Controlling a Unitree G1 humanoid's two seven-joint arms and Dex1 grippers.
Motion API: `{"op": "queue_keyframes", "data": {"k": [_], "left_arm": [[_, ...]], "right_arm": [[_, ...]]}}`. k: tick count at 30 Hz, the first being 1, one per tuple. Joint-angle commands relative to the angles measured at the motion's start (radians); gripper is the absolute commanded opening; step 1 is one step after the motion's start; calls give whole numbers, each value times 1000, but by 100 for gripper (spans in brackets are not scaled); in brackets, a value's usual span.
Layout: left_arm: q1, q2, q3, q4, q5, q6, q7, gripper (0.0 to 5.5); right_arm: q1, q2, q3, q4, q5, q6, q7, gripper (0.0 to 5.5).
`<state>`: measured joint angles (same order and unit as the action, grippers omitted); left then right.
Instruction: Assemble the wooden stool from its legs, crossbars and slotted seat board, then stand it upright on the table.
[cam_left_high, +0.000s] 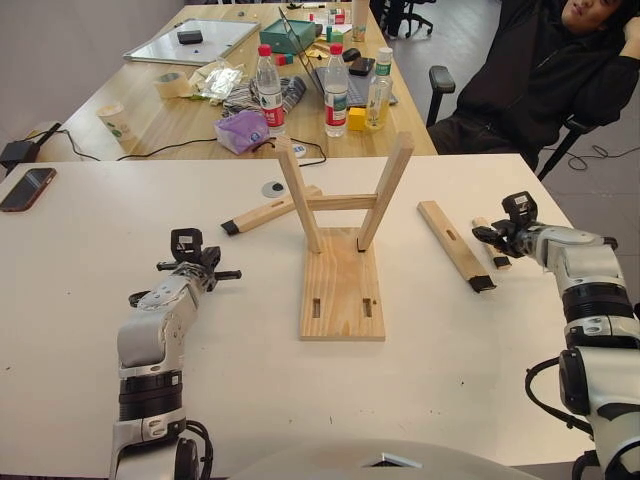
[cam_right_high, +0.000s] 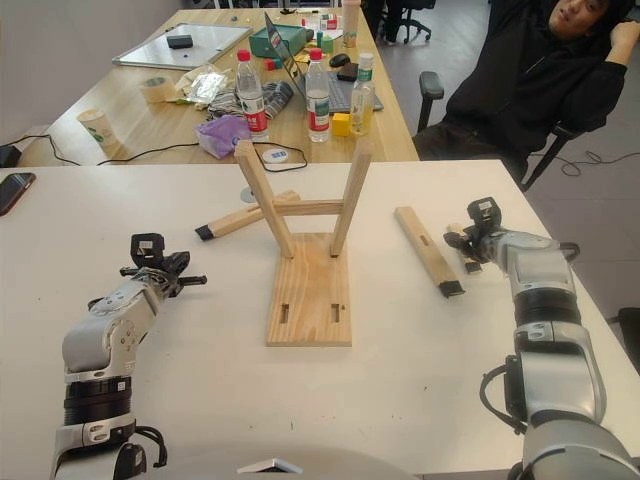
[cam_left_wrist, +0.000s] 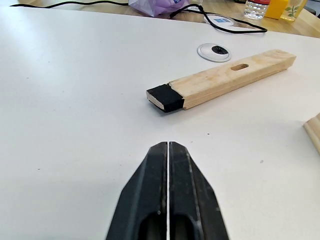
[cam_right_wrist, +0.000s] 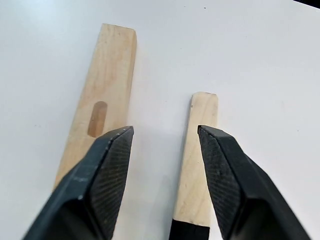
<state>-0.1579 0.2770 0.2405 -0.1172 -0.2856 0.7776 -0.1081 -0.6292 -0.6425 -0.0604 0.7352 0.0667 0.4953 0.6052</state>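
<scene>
The slotted seat board (cam_left_high: 341, 300) lies flat mid-table. Two legs (cam_left_high: 299, 200) (cam_left_high: 386, 190) stand in its far slots, joined by a crossbar (cam_left_high: 342, 202). A loose leg with a black tip (cam_left_high: 268, 212) (cam_left_wrist: 220, 80) lies behind them to the left. Another loose leg (cam_left_high: 455, 245) (cam_right_wrist: 100, 115) lies to the right, with a short wooden piece (cam_left_high: 497, 256) (cam_right_wrist: 199, 160) beside it. My right gripper (cam_left_high: 490, 237) (cam_right_wrist: 165, 131) is open just above these two, over the gap between them. My left gripper (cam_left_high: 205, 263) (cam_left_wrist: 168, 145) is shut and holds nothing, near the table, left of the board.
A round cable grommet (cam_left_high: 272, 188) sits in the table behind the left loose leg. A phone (cam_left_high: 27, 188) lies at the far left edge. The wooden table behind carries bottles (cam_left_high: 336, 95), a purple bag (cam_left_high: 242, 130) and other clutter.
</scene>
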Motion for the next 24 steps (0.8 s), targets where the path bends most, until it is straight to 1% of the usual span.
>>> {"op": "queue_keyframes", "data": {"k": [1, 5, 10, 12, 14, 17, 18, 20, 21, 23, 24], "left_arm": [[0, 5, -7, -8, 10, 2, -2, 0], [2, 15, -4, -18, 8, 9, -9, 0], [-29, 31, -6, -10, 14, 0, -15, 0], [-89, 74, -40, 63, 54, -81, -53, 0], [-179, 135, -103, 212, 103, -217, -160, 0], [-327, 198, -171, 561, 169, -414, -308, 0], [-372, 203, -171, 670, 172, -460, -341, 20], [-459, 213, -160, 878, 184, -544, -363, 42], [-492, 220, -161, 968, 196, -583, -366, 63], [-544, 237, -184, 1116, 238, -665, -370, 97], [-564, 246, -192, 1178, 259, -701, -370, 123]], "right_arm": [[17, -17, -9, 35, -11, -25, -6, 236], [45, -31, -11, 48, -8, -14, 11, 236], [80, -18, -5, 99, -10, -5, 29, 236], [110, -15, -13, 99, -2, 4, 35, 207], [124, -11, -25, 116, 6, 4, 32, 162], [127, -8, -28, 146, 3, -11, 26, 119], [126, -9, -28, 152, 0, -16, 24, 99], [120, -12, -28, 165, -3, -26, 23, 75], [116, -13, -25, 170, -6, -30, 26, 55], [111, -13, -18, 175, -9, -36, 31, 21], [108, -10, -12, 177, -12, -38, 35, 0]]}}
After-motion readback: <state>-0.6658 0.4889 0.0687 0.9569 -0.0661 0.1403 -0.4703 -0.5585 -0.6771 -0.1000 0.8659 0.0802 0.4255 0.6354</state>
